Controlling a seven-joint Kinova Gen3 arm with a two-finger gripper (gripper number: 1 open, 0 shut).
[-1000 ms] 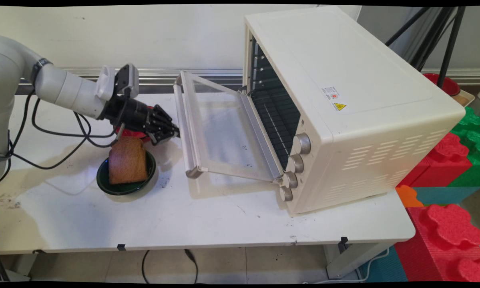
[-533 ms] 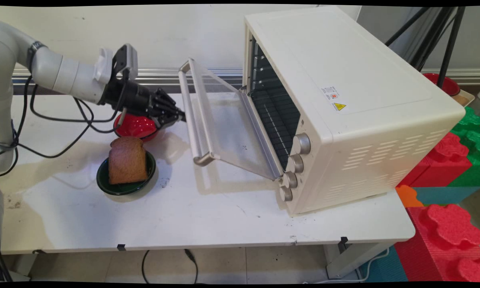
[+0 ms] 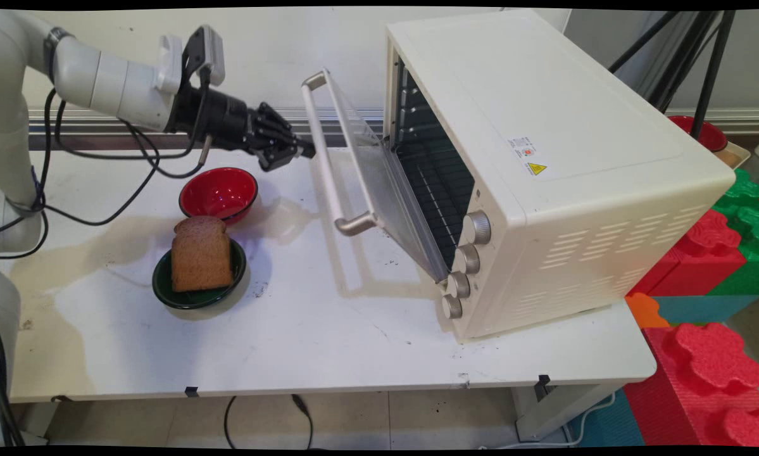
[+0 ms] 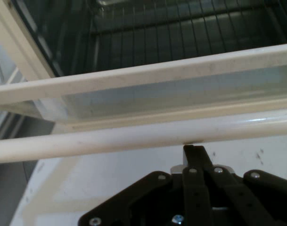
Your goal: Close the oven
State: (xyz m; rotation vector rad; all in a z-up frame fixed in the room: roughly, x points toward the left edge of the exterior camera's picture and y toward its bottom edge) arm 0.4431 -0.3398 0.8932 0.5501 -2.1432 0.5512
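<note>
White table, smooth top, scuffed and stained at left; front half bare. Cream toaster oven, boxy metal, vent slots on side, four round metal knobs down front corner, overhangs table's right end. Wire rack inside, dark interior. Oven door glass in cream frame, tilted about half open, bar handle along its free edge. Black gripper at the handle's underside, fingers pinched together, tip touching the bar; holds nothing. Red bowl glossy, below the gripper, apart from it. Dark green bowl just in front, brown bread slice leaning in it. Red and green foam blocks right, cut off by frame edge.
</note>
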